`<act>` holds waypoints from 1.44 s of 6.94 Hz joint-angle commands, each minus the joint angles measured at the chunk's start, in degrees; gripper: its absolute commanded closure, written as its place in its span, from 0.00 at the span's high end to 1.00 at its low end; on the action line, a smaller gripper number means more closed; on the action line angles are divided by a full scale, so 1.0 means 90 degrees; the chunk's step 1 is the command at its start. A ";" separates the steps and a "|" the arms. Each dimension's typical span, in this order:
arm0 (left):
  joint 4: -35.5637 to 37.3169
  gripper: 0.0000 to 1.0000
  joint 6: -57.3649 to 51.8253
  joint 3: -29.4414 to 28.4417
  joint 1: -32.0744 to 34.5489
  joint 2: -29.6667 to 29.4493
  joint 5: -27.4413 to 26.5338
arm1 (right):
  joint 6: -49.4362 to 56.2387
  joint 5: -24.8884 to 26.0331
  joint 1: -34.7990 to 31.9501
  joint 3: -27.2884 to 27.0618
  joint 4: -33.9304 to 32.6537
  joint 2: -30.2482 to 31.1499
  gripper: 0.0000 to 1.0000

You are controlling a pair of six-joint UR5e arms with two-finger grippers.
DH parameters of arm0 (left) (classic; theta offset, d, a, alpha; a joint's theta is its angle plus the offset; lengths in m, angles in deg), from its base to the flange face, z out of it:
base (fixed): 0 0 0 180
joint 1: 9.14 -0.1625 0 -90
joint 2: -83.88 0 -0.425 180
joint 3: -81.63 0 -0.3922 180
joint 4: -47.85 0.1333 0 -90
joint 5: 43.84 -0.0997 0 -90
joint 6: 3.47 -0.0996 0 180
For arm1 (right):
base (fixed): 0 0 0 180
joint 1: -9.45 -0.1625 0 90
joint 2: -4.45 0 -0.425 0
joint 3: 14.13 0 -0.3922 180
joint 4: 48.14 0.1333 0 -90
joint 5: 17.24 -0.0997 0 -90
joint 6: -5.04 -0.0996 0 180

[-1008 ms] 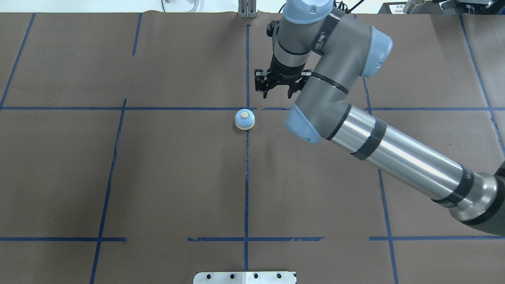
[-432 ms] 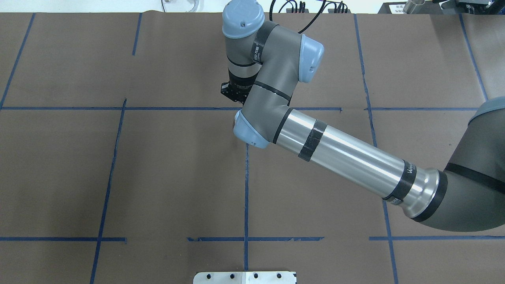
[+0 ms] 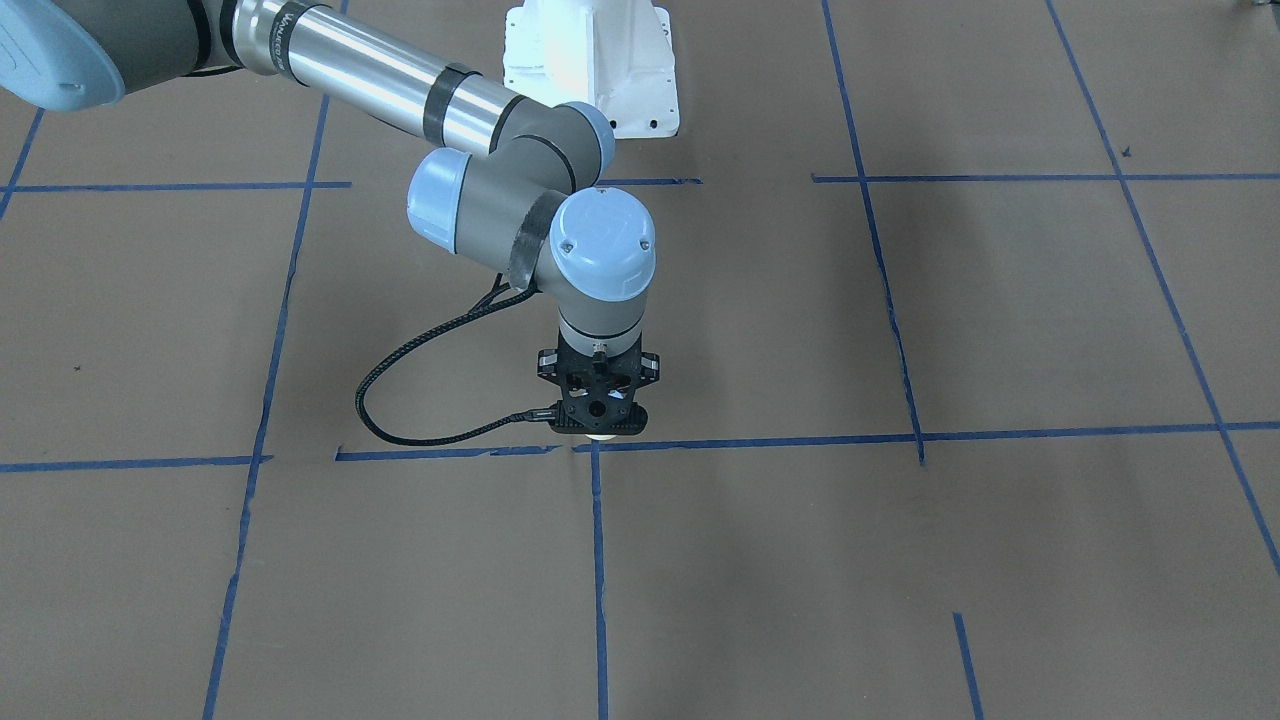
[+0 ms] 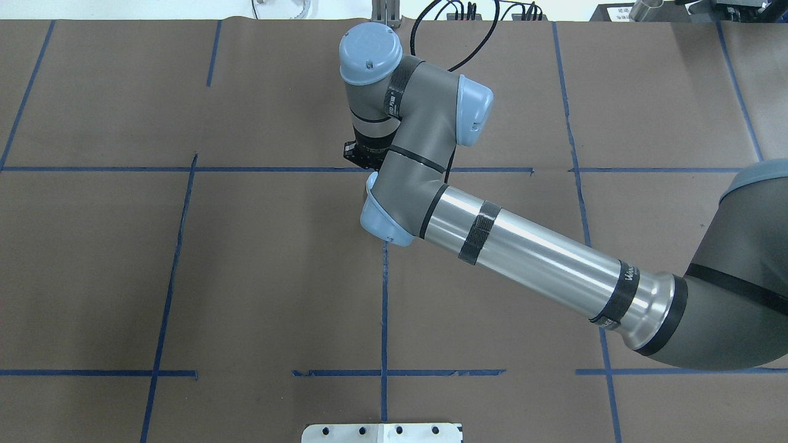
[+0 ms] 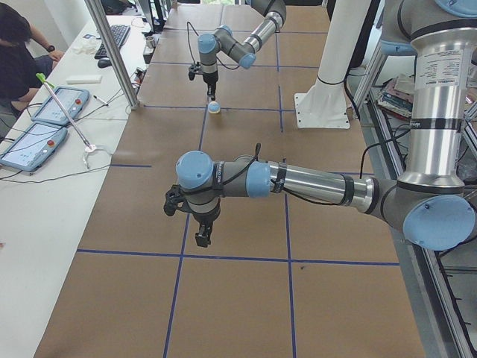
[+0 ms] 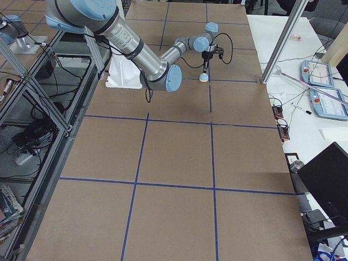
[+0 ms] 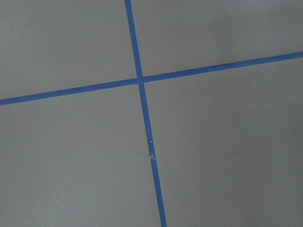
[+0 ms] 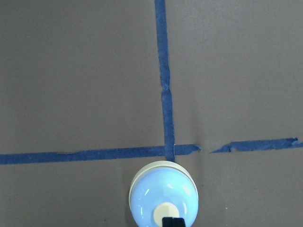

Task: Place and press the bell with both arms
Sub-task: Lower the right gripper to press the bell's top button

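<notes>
The bell (image 8: 163, 196), a light blue dome on a cream base, stands at a crossing of blue tape lines. It also shows in the exterior left view (image 5: 214, 108) and the exterior right view (image 6: 204, 78). My right gripper (image 8: 173, 221) points straight down over it, fingertips together on the cream button. In the front view the right gripper (image 3: 598, 430) covers all but a cream sliver of the bell. In the overhead view the right arm (image 4: 425, 154) hides the bell. My left gripper (image 5: 203, 237) hangs over bare table far from the bell; I cannot tell its state.
The white pedestal base (image 3: 592, 60) stands behind the bell. A metal plate (image 4: 381, 432) lies at the table's near edge. A side table holds tablets (image 5: 45, 112) beside a seated operator (image 5: 19, 52). The left wrist view shows only a tape cross (image 7: 140, 79).
The right arm has swung left and come down over the bell, which it now hides in the overhead view. Its gripper was open beside the bell and is now shut.
</notes>
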 commanded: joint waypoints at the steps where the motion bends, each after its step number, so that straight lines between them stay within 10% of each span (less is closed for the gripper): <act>1: 0.0004 1.00 0.0000 0.0000 0.0000 0.0000 0.0001 | -0.0205 0.0125 0.0039 0.0126 0.0337 -0.0034 0.00; 10: -0.0006 1.00 0.0000 -0.0029 0.0000 0.0010 0.0001 | -0.0264 -0.0020 -0.0028 -0.0223 0.0300 -0.0034 0.03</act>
